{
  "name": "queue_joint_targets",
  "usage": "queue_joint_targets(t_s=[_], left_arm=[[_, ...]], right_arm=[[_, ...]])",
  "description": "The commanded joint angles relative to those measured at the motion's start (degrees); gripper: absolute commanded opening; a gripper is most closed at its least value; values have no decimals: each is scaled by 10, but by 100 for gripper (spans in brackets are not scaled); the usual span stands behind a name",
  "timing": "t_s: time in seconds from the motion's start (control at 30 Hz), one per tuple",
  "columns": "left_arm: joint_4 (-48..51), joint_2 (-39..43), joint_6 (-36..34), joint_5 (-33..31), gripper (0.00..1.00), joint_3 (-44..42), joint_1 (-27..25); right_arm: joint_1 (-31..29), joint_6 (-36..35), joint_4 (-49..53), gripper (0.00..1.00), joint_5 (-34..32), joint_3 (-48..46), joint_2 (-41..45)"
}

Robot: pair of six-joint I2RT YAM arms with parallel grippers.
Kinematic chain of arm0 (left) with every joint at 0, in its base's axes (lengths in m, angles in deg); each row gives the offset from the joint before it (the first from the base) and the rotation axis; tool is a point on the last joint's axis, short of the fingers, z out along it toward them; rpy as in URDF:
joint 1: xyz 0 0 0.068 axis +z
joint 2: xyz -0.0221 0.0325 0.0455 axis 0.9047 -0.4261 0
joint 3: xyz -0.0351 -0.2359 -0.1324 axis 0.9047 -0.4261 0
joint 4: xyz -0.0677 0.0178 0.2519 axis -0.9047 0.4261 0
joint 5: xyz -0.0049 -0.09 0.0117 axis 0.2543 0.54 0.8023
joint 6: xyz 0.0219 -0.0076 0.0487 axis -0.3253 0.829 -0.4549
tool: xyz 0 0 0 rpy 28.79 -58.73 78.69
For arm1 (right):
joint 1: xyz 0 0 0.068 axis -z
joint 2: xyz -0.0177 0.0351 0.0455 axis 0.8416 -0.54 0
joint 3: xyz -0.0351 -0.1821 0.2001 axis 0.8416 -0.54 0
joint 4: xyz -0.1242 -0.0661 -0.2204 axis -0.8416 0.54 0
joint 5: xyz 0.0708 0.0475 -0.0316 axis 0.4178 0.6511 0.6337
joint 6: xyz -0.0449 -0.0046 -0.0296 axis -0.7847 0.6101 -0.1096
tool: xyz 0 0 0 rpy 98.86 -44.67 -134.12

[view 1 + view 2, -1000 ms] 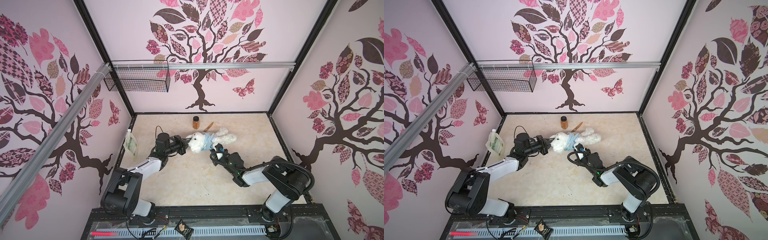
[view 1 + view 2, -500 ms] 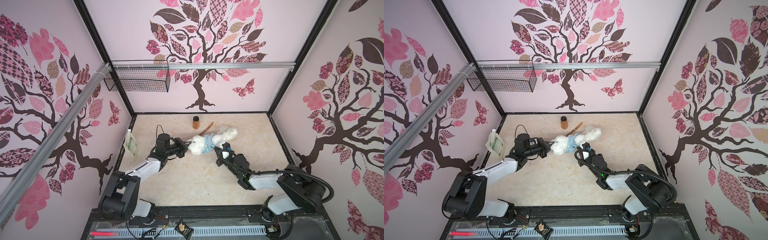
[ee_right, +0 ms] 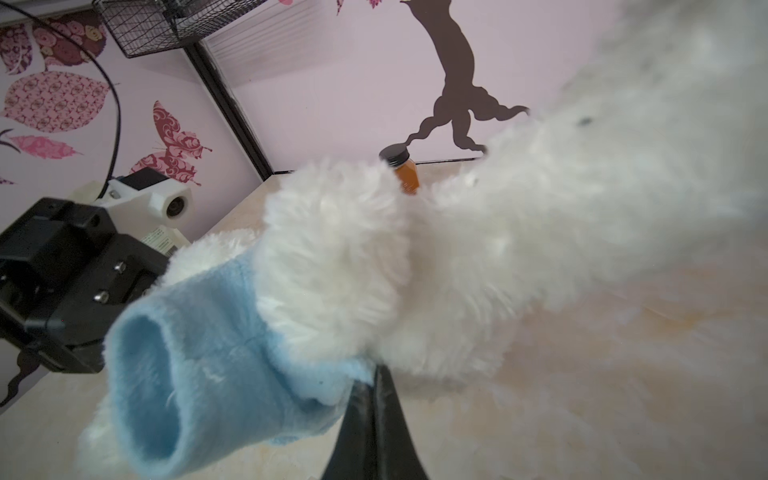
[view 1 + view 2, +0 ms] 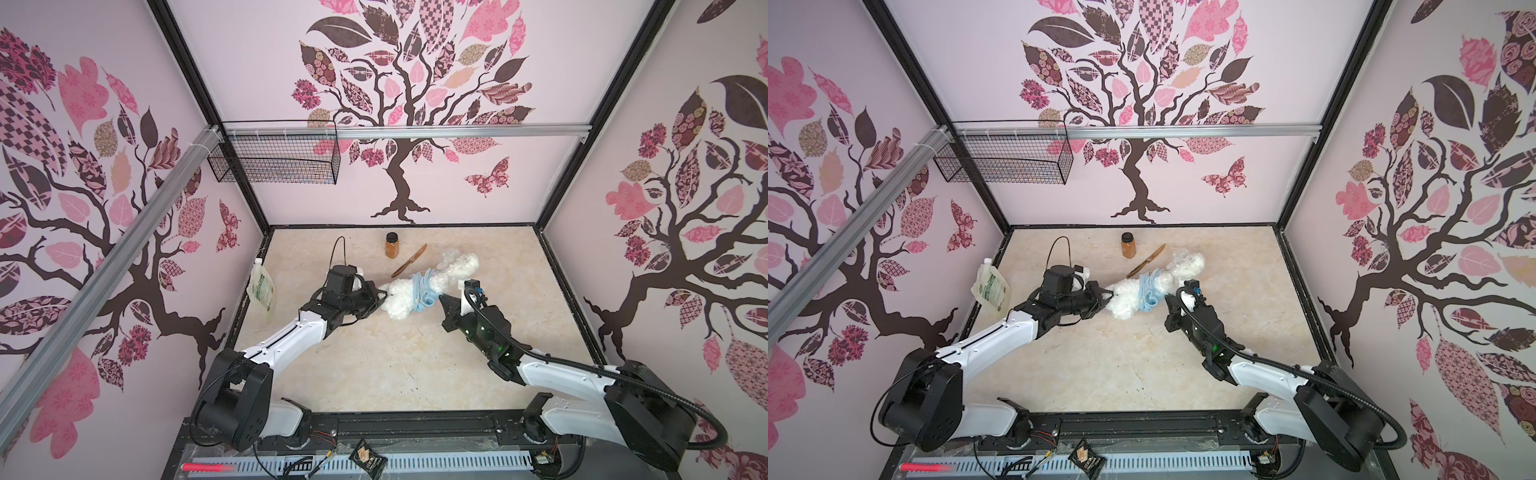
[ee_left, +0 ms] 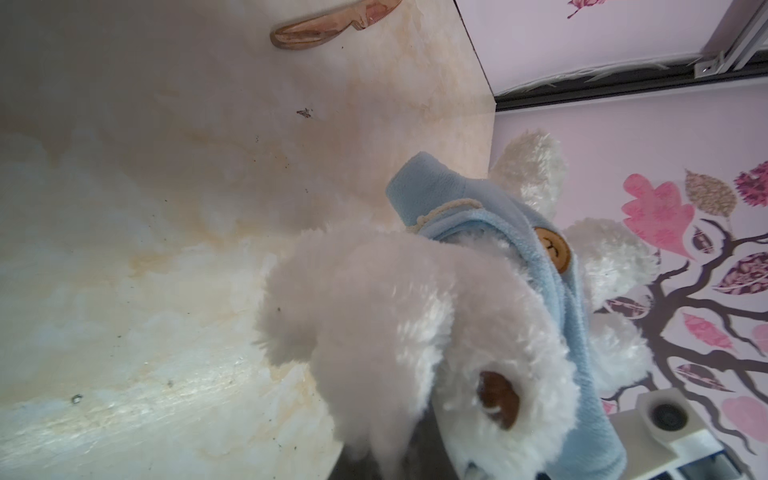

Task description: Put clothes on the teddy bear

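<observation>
toward the far middle of the table (image 4: 374, 365), in both top views, the teddy bear (image 4: 399, 297) lies stretched between the two arms. its head points to the left gripper (image 4: 380, 296) and its legs to the back right, with the light blue shirt (image 4: 424, 291) bunched around its middle. the left gripper is clenched on the fur of the bear's head. the right gripper (image 4: 444, 298) is pinched on the shirt's near edge.

the right wrist view adds what the top views hide: dark fingers (image 3: 374, 419) pressed together on the blue hem, and a sleeve (image 3: 145, 386) whose open end gapes at the camera. the left wrist view alone shows a round wooden button (image 5: 552, 247) on the shirt and a brown eye or nose (image 5: 498, 399) in the fur. the left claw's own tips are hidden there.

behind the bear stands an amber jar (image 4: 392, 246) with a black cap, and near it a wooden knife (image 4: 409, 260) lies flat. a pouch (image 4: 262, 286) leans at the left edge. the surface is cream and marbled. pink walls carry tree decals, and a wire basket (image 4: 274, 156) hangs from a metal rail (image 4: 457, 132).
</observation>
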Motion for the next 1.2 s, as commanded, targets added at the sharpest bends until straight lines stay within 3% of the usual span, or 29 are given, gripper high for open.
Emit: queue_joint_targets(t_s=[0.0,0.17,0.5,0.9,1.07,1.17], left_arm=[[93,10,-96,-132,0,9,0],[108,30,-120,-187,0,-12,-12],[100,36,-150,-208,0,-38,-29],[15,27,-106,-98,0,-61,-4],[-3,0,-117,-54,0,-50,-7],[-42,-17,-98,-34,0,-59,-9]], right_arm=[[51,68,23,0,-75,6,50],[81,95,71,0,-80,7,79],[160,157,153,0,38,51,31],[249,168,168,0,135,52,-49],[234,137,134,0,264,63,-89],[222,107,156,13,291,60,-85]])
